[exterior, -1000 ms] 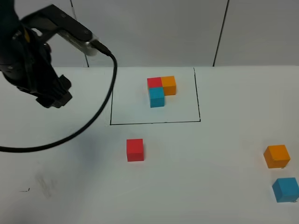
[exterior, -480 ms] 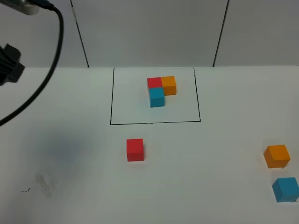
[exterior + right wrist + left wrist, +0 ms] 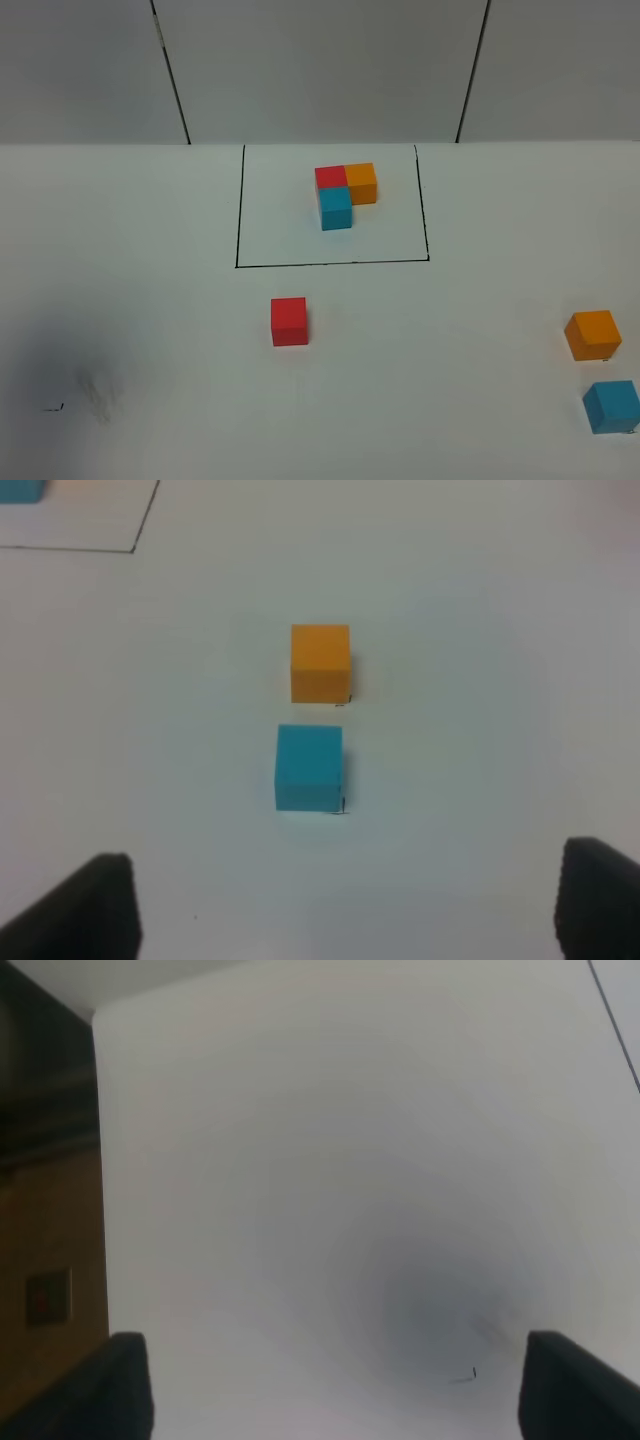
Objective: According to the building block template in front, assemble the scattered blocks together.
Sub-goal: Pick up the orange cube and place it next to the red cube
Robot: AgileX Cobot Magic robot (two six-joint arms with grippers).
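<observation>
The template (image 3: 345, 195) sits in the outlined square (image 3: 330, 264) by the far edge of the tabletop (image 3: 150, 300). The red block (image 3: 289, 321) lies mid-tabletop, with the orange block (image 3: 592, 335) and blue block (image 3: 611, 406) near the front right corner. The left claw (image 3: 340, 1390) and right claw (image 3: 345, 905) both stand apart.

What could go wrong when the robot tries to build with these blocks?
The loose orange cube and loose blue cube sit close together, so jaws closing on one might knock the other. The template has the same three colours as the loose cubes, including the far-off red cube, so a wrong cube might get grabbed.
</observation>
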